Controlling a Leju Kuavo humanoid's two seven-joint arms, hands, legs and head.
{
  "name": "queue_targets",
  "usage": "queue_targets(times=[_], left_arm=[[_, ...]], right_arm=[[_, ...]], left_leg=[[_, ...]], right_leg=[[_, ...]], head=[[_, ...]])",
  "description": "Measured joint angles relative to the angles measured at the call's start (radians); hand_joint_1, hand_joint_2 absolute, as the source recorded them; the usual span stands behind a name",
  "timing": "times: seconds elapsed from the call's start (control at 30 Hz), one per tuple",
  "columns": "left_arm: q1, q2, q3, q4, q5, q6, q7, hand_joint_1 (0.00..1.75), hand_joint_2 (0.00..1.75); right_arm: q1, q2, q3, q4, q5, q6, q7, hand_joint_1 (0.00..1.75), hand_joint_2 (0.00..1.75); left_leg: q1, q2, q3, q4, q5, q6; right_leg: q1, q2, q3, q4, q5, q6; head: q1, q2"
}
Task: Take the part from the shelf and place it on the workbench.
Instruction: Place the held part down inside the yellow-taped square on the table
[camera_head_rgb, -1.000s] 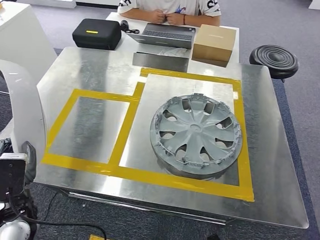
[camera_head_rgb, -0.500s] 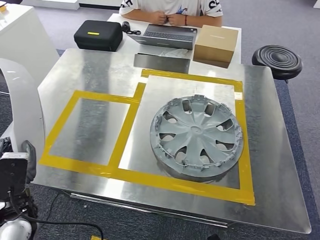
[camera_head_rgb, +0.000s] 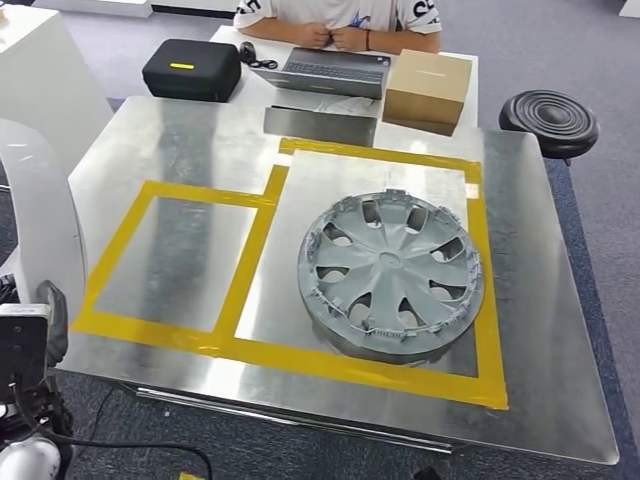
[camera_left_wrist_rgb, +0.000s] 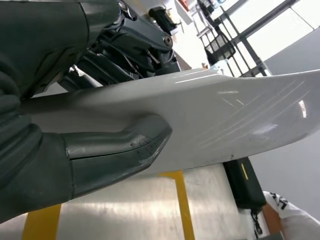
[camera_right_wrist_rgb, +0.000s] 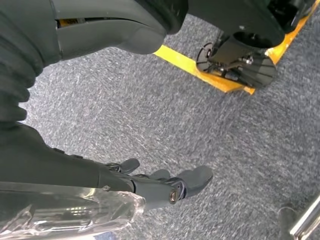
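A long white curved panel part (camera_head_rgb: 45, 220) rises at the left edge of the head view, beside the workbench (camera_head_rgb: 543, 300). My left hand (camera_left_wrist_rgb: 56, 115) grips this white part (camera_left_wrist_rgb: 226, 115): the thick thumb (camera_left_wrist_rgb: 120, 150) presses on one face and the dark fingers lie on the other. The steel-topped bench carries two squares of yellow tape; the left square (camera_head_rgb: 177, 260) is bare. My right hand (camera_right_wrist_rgb: 151, 185) hangs over grey carpet with its fingers spread and nothing in them.
A grey wheel cover (camera_head_rgb: 390, 272) lies in the right taped square. Behind the bench a person (camera_head_rgb: 340, 15) sits at a table with a black case (camera_head_rgb: 192, 68), a laptop (camera_head_rgb: 332, 70) and a cardboard box (camera_head_rgb: 428, 88). A black stool (camera_head_rgb: 549, 122) stands at the far right.
The head view has swayed slightly, so the whole scene shifts a little. The white part stays in my left hand beside the bench's left edge.
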Motion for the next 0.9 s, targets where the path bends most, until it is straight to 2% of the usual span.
queue_targets(times=[0.07,0.1,0.13,0.2,0.23,0.27,0.3,0.37,0.43,0.47,0.53,0.6,0.63,0.7,0.73,0.77,0.8,0.83,0.9], left_arm=[[0.0,0.0,0.001,0.0,0.0,0.001,0.0,1.75,1.75],[0.0,0.0,0.001,0.0,0.0,0.002,0.0,1.75,1.75],[0.0,0.0,0.001,0.0,0.0,0.002,0.0,1.75,1.75],[0.0,0.0,0.002,0.0,0.001,0.003,0.0,1.75,1.75],[0.0,0.0,0.002,0.0,0.002,0.003,0.001,1.75,1.75],[0.0,0.0,0.003,0.0,0.002,0.004,0.001,1.75,1.75],[0.0,0.0,0.003,0.0,0.003,0.004,0.001,1.75,1.75],[0.0,-0.001,0.005,0.0,0.004,0.006,0.001,1.75,1.75],[0.0,-0.002,0.006,0.0,0.004,0.007,0.002,1.75,1.75],[0.0,-0.002,0.007,0.0,0.004,0.008,0.002,1.75,1.75],[0.0,-0.003,0.009,0.0,0.005,0.011,0.003,1.75,1.75],[0.0,-0.005,0.015,0.0,0.006,0.015,0.004,1.75,1.75],[-0.001,-0.005,0.019,0.0,0.006,0.017,0.004,1.75,1.75],[0.0,-0.006,0.024,0.0,0.006,0.021,0.005,1.75,1.75],[0.001,-0.006,0.025,0.0,0.007,0.022,0.006,1.75,1.75],[0.001,-0.006,0.026,0.0,0.007,0.023,0.008,1.75,1.75],[0.002,-0.007,0.028,0.0,0.008,0.024,0.008,1.75,1.75],[0.001,-0.007,0.03,0.0,0.009,0.024,0.009,1.75,1.75],[0.001,-0.007,0.033,0.0,0.009,0.024,0.01,1.75,1.75]], right_arm=[[0.0,0.0,0.0,0.0,0.0,0.0,0.0,0.0,1.75],[0.0,0.0,0.0,0.0,0.0,0.0,0.0,0.0,1.75],[-0.001,0.0,0.0,0.0,0.0,0.0,0.0,0.0,1.75],[0.0,0.0,0.0,0.0,0.0,0.0,0.0,0.0,1.75],[0.001,0.0,0.0,0.0,0.0,0.001,0.0,0.0,1.75],[0.002,0.0,0.0,0.0,0.0,0.001,0.0,0.0,1.75],[0.003,0.0,0.0,0.0,0.0,0.001,0.0,0.0,1.75],[0.002,0.0,0.0,0.0,0.0,0.001,0.0,0.0,1.75],[0.0,0.0,0.0,0.0,0.0,0.001,0.001,0.0,1.75],[-0.001,0.0,0.0,0.0,0.0,0.001,0.002,0.0,1.75],[0.0,0.0,0.0,0.0,0.0,0.002,0.006,0.0,1.75],[0.0,0.0,0.0,0.0,0.0,0.002,0.008,0.0,1.75],[0.0,0.0,0.0,0.0,0.0,0.002,0.008,0.0,1.75],[0.0,0.0,0.0,0.0,0.0,0.002,0.008,0.0,1.75],[0.001,0.0,0.0,0.0,0.0,0.002,0.008,0.0,1.75],[0.001,0.0,-0.001,0.0,0.0,0.002,0.008,0.0,1.75],[0.001,0.0,-0.001,0.0,0.0,0.003,0.009,0.0,1.75],[0.001,0.0,-0.001,0.0,0.0,0.003,0.009,0.0,1.75],[0.001,0.0,-0.001,0.0,0.0,0.003,0.009,0.0,1.75]], left_leg=[[0.002,0.0,0.001,-0.003,0.003,0.012],[0.003,0.0,0.003,-0.005,0.004,0.018],[0.005,0.001,0.004,-0.007,0.004,0.023],[0.004,0.001,0.005,-0.006,0.002,0.028],[0.003,0.001,0.005,-0.006,0.001,0.029],[0.003,0.001,0.006,-0.006,0.001,0.03],[0.003,0.0,0.007,-0.006,0.0,0.03],[0.003,-0.002,0.012,-0.005,-0.002,0.026],[0.0,-0.003,0.013,-0.002,-0.005,0.017],[-0.002,-0.003,0.013,-0.002,-0.005,0.012],[-0.001,-0.003,0.012,-0.004,-0.002,0.001],[0.001,-0.002,0.003,0.017,-0.021,-0.009],[0.001,-0.002,-0.014,0.056,-0.045,-0.014],[0.002,-0.001,-0.075,0.187,-0.109,-0.021],[0.002,-0.001,-0.105,0.247,-0.13,-0.023],[0.002,-0.001,-0.121,0.279,-0.133,-0.023],[0.002,-0.001,-0.119,0.272,-0.117,-0.023],[0.002,-0.001,-0.098,0.228,-0.085,-0.021],[0.003,0.001,-0.037,0.103,-0.02,-0.019]], right_leg=[[-0.002,-0.002,-0.005,0.006,-0.007,0.011],[-0.003,-0.003,-0.017,0.031,-0.024,0.016],[-0.003,-0.003,-0.04,0.08,-0.051,0.021],[-0.004,-0.004,-0.104,0.216,-0.114,0.027],[-0.005,-0.004,-0.13,0.268,-0.13,0.028],[-0.005,-0.004,-0.14,0.286,-0.127,0.028],[-0.005,-0.004,-0.131,0.263,-0.105,0.027],[-0.005,-0.004,-0.069,0.133,-0.037,0.023],[-0.004,-0.003,-0.012,0.025,-0.002,0.016],[-0.002,-0.002,-0.002,0.007,0.0,0.013],[-0.001,-0.001,0.0,0.003,0.002,0.001],[-0.005,-0.001,0.001,-0.001,0.006,-0.011],[-0.007,-0.002,0.002,-0.004,0.008,-0.016],[-0.007,-0.003,0.001,-0.004,0.008,-0.022],[-0.007,-0.004,0.0,-0.004,0.007,-0.023],[-0.007,-0.004,0.0,-0.004,0.007,-0.023],[-0.007,-0.004,0.001,-0.004,0.007,-0.023],[-0.008,-0.004,0.002,-0.003,0.007,-0.023],[-0.007,-0.003,0.005,-0.003,0.005,-0.02]], head=[[0.001,0.0],[0.004,0.0],[0.006,0.0],[0.009,0.0],[0.008,0.0],[0.009,0.0],[0.009,0.0],[0.009,0.0],[0.008,0.0],[0.007,0.0],[0.007,0.0],[0.004,0.0],[0.001,0.0],[-0.004,0.0],[-0.004,0.0],[-0.004,0.0],[-0.004,0.0],[-0.004,0.0],[-0.005,0.0]])
